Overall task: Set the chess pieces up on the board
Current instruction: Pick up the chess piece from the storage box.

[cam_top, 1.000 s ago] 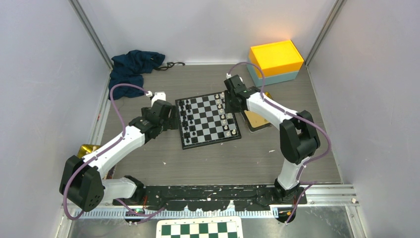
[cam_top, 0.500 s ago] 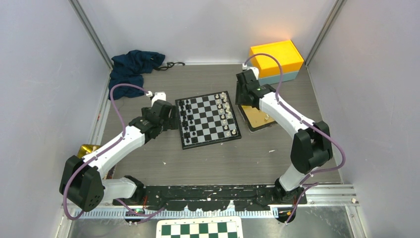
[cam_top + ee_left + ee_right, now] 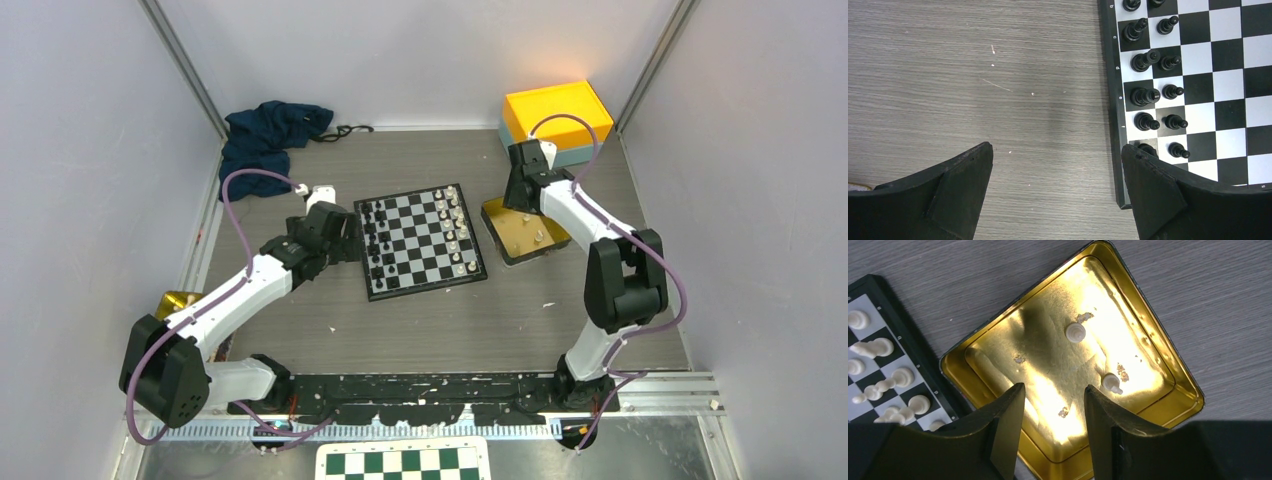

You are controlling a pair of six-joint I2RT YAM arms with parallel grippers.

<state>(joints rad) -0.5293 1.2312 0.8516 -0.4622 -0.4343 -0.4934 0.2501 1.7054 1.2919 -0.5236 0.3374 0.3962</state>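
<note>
Tin [image 3: 1013,347] with two white pieces [image 3: 1075,332]

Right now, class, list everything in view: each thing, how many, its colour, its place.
chessboard: one, black-and-white, mid-table
black pieces: many, two columns, board's left side
white pieces: many, two columns, board's right side
tin: one, gold, right of board
loose pieces: two, white, inside tin
box: one, yellow over pale blue, far right
cloth: one, dark blue, far left
panel: one, green-and-white checks, near edge
left gripper: one, black, open, beside board's left edge
right gripper: one, black, open, above tin
</note>
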